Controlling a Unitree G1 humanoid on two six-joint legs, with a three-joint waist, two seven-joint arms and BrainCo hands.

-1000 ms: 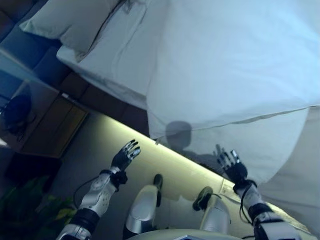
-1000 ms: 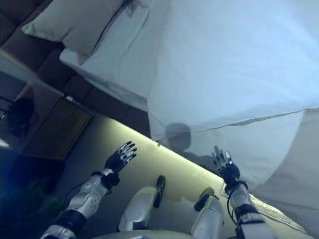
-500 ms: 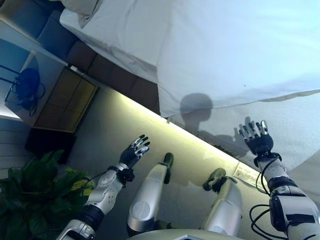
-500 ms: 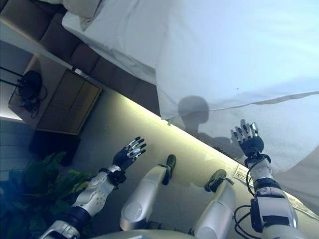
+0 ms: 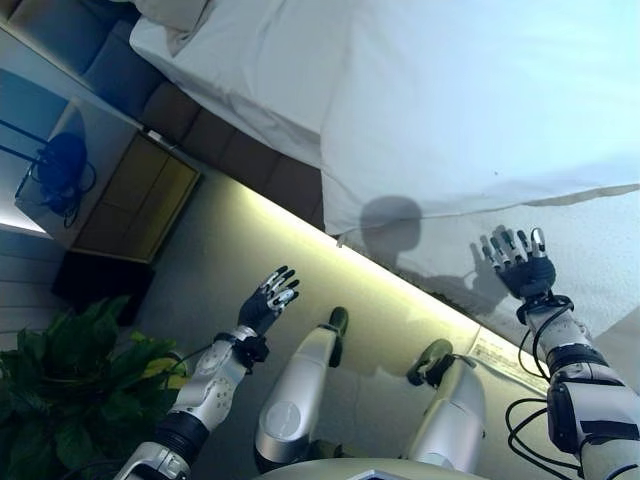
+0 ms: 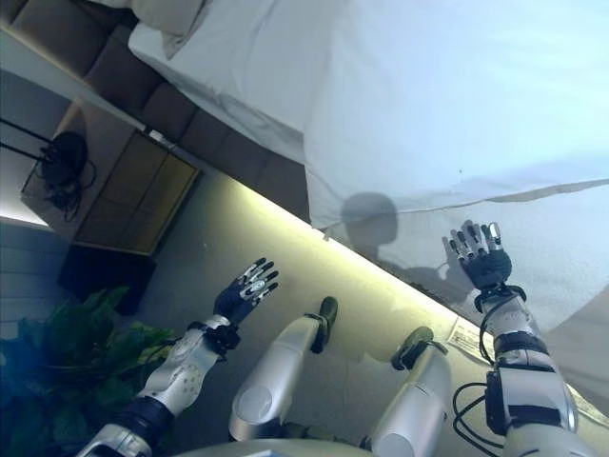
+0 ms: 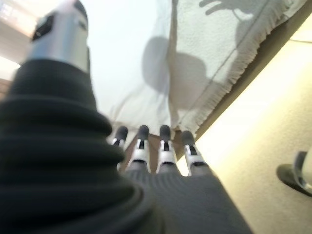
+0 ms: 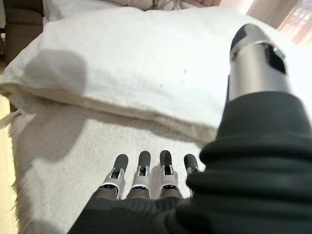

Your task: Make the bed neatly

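The bed (image 5: 250, 80) runs across the upper part of the head views, its long side edge facing the robot. A white duvet (image 5: 480, 100) covers most of the mattress; its side edge lies on top of the bed, with a lower corner hanging over the side below the sheet. Past the duvet, toward the head of the bed, a bare white sheet (image 5: 230, 70) shows, and a pillow (image 6: 171, 14) lies at the head end, mostly cut off by the view's edge. Below the duvet's edge a rougher white blanket (image 8: 63, 161) with a fringed hem lies on top of the bed, out to its side edge.

The right hand (image 5: 520, 265) is held over the blanket lying on the bed, fingers straight and spread, holding nothing; whether it touches the cloth cannot be told. The left hand (image 5: 268, 300) is held over the floor, well apart from the bed's side edge, fingers straight and apart, also empty.

Beside the head of the bed stands a nightstand (image 5: 140, 200), and a plant (image 5: 70, 390) sits on the floor near the left arm.
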